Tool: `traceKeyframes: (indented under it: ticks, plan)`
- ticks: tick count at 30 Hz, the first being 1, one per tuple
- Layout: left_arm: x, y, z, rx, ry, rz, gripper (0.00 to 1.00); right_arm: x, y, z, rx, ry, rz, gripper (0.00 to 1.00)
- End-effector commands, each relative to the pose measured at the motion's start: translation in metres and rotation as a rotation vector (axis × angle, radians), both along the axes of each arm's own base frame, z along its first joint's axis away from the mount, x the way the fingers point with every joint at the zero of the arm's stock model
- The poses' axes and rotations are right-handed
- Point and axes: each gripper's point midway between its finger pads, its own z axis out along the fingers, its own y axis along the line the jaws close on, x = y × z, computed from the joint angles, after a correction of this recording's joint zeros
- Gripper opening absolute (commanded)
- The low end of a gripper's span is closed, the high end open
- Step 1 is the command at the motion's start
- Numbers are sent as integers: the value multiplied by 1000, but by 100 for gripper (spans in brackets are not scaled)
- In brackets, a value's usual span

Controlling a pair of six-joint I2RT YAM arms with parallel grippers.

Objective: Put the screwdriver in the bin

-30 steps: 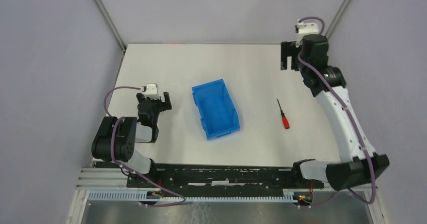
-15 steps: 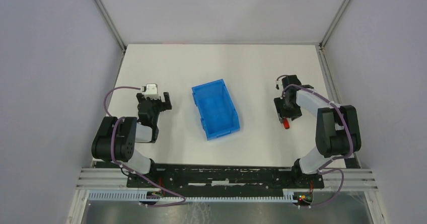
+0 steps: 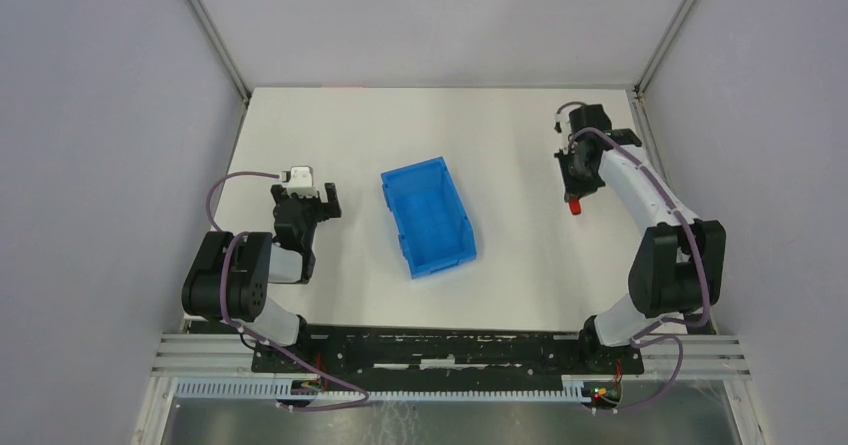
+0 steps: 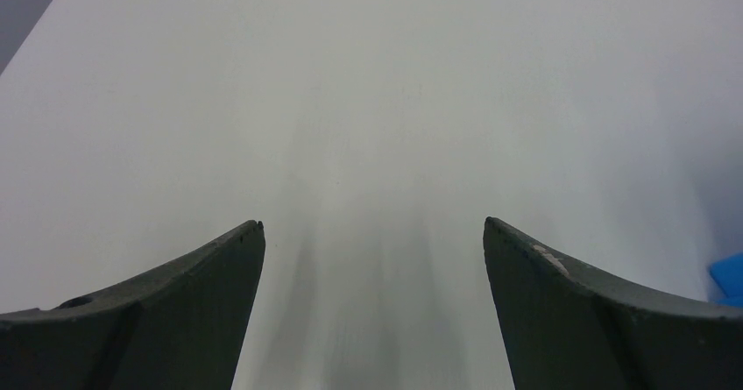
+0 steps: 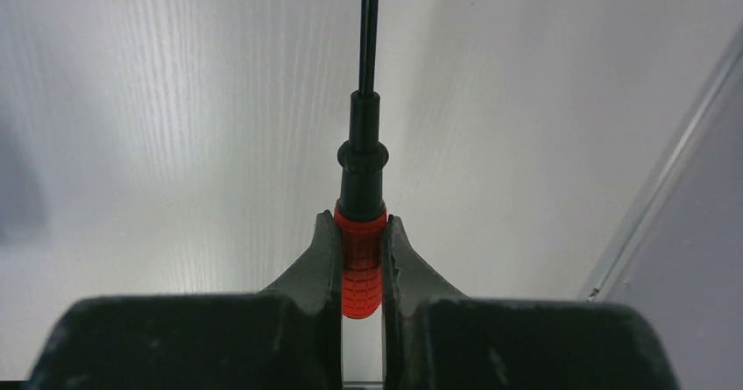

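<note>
Since half a second ago, the right tool has gone from the spot where the screwdriver lay toward the far right corner of the surface, taking the screwdriver with it. The left arm and the bin have stayed where they were.

From the top camera I see only the red end of the handle poking out on the near side of the right tool, close to the right edge of the surface and well apart from the bin. The blue bin sits at the middle of the surface, turned slightly askew. The left tool rests near the left edge, beside the bin but not touching it.

On the left wrist camera, the left tool has its fingers spread wide with nothing but bare surface between them. A blue corner of the bin shows at the right border.

On the right wrist camera, the right tool is clamped on the red handle of the screwdriver. The black collar and thin shaft run straight ahead over the white surface. I cannot tell whether the tip touches it.
</note>
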Motion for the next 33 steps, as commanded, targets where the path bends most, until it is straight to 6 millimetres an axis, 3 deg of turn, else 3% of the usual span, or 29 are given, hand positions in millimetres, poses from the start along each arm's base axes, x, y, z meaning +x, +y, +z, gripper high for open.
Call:
traceKeyframes:
  ticks: [1,5,7,9,11,13,15,17,24,29,33]
  plan:
    - [4,-1,15,-33,-53,-4,100,-13,-13,68,-50,-56,-45,0]
    - [4,-1,15,-33,-52,-4,100,-7,2,79,26,-111,-69,0]
    - [4,-2,15,-33,-53,-5,100,-1,23,87,79,-159,-68,0]
    - [4,-1,15,-33,-53,-3,100,6,73,102,152,-237,12,0]
    - [4,-1,15,-33,-53,-3,100,-4,152,118,233,-270,179,0]
    - [4,-1,15,-32,-54,-2,100,-18,218,128,282,-272,317,0]
    - [4,-1,15,-32,-53,-3,100,-33,268,127,286,-260,425,0]
    - [4,-1,15,-33,-53,-3,100,-44,297,115,272,-226,495,0]
    - [4,-1,15,-32,-53,-2,100,-43,328,60,222,-173,526,0]
    - [4,-1,15,-32,-53,-2,100,-43,328,4,156,-106,531,0]
    - [4,-1,15,-32,-53,-1,100,-45,315,-37,65,-52,511,0]
